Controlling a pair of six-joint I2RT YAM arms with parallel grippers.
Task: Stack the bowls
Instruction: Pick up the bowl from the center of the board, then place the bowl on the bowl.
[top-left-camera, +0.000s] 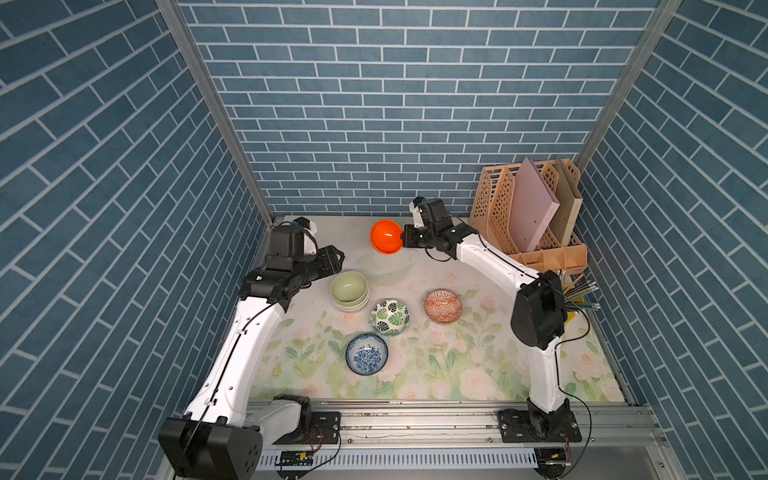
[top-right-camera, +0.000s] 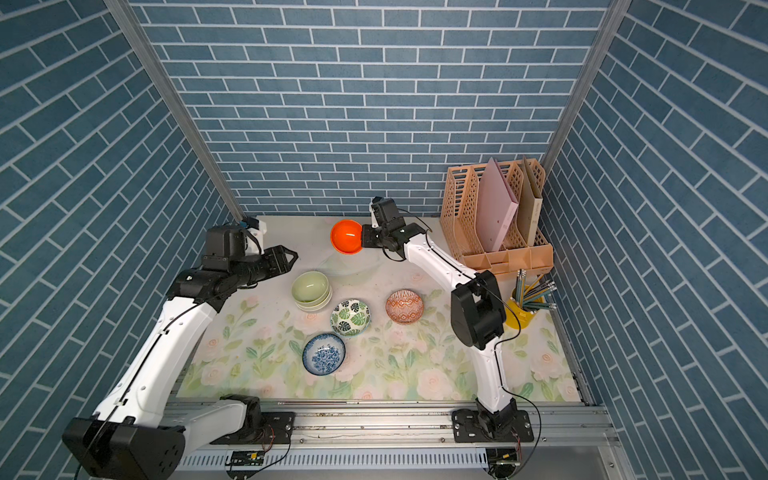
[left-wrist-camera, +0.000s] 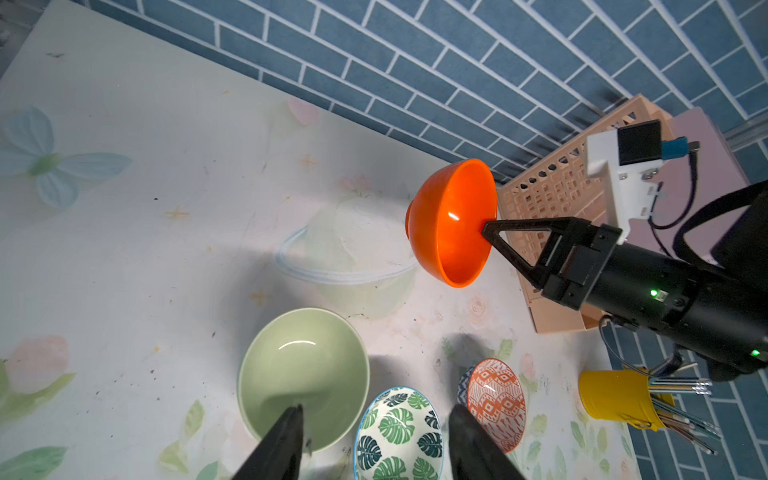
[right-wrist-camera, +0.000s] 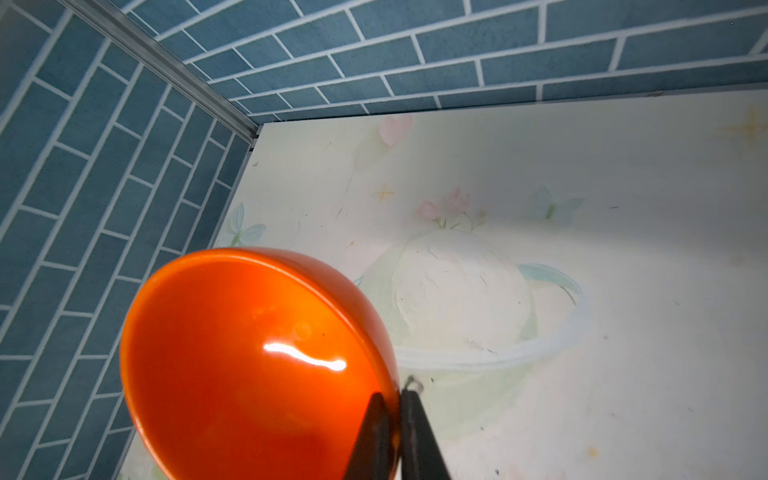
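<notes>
One orange bowl (top-left-camera: 385, 237) hangs tilted, rim clamped in your right end effector (top-left-camera: 402, 238). Level it over the pale green bowl (top-left-camera: 349, 287), then lower; left end effector (top-left-camera: 340, 258) stands apart, empty.

There are seven bowls. Four are single: one glossy orange bowl (top-left-camera: 386, 237), one leaf-print bowl (top-left-camera: 390, 318), one orange-red patterned bowl (top-left-camera: 443, 306) and one blue-white floral bowl (top-left-camera: 367, 354). Three are in one stack, with a pale green bowl (top-left-camera: 349, 286) on two paler bowls (top-left-camera: 353, 306).

There are two arms, each with one claw: the left claw (top-left-camera: 341, 259) and the right claw (top-left-camera: 402, 237).

One file rack (top-left-camera: 494, 208) holds two folders, a pink folder (top-left-camera: 532, 203) and a tan folder (top-left-camera: 567, 203).

There is one yellow cup (top-right-camera: 517, 318); its pencils (top-right-camera: 536, 291) are too bunched to count.
</notes>
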